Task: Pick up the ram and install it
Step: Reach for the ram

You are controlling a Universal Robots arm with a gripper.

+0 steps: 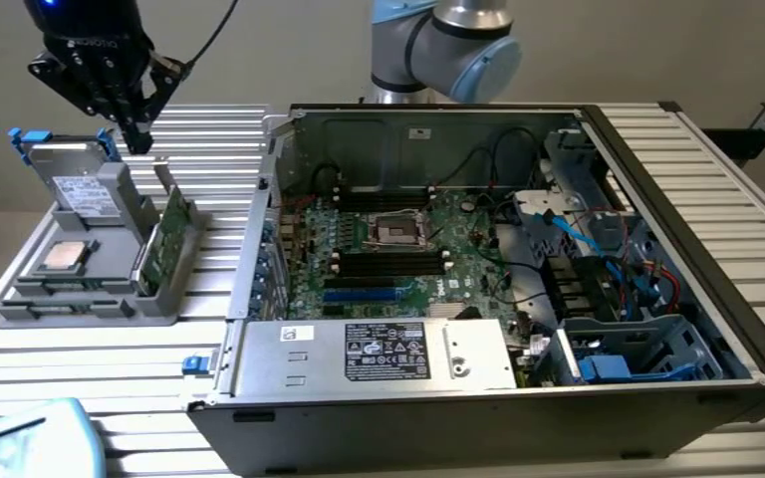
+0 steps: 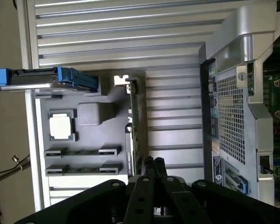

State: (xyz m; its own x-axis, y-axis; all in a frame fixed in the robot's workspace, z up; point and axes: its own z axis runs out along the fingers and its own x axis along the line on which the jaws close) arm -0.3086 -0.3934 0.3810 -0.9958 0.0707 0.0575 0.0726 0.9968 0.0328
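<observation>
Exterior view: your gripper point(image 1: 134, 142) hangs closed and holding nothing over the far end of the grey tray point(image 1: 37, 309), which lies on the slatted tabletop point(image 1: 91, 363) at the exterior view's left. A green expansion card stands on its long edge in the tray, along the side nearest the open case point(image 1: 701, 299), with the fingertips above it and clear of it. The drive point(image 1: 84, 184), with blue tabs, leans upright at the tray's far end. The processor point(image 1: 67, 256) lies flat beside the card. There is white lettering on the gripper body, but you cannot read it. The power supply point(image 1: 382, 354) at the case's near edge carries a white label and a black one; their print cannot be made out. This view also gives you the arm point(image 1: 442, 40) behind the case and the motherboard point(image 1: 409, 244) with its socket and slots.

Wrist view: the gripper point(image 2: 154, 163) has its two fingers pressed together, near the end of the expansion card, which is seen edge-on as a thin green strip. Here you also see the tray's point(image 2: 93, 137) two long slots point(image 2: 81, 160), the processor point(image 2: 60, 127), the drive point(image 2: 46, 78), and the case's point(image 2: 233, 121) perforated wall, which has beside it a black and white sticker point(image 2: 218, 176) with unreadable print.
</observation>
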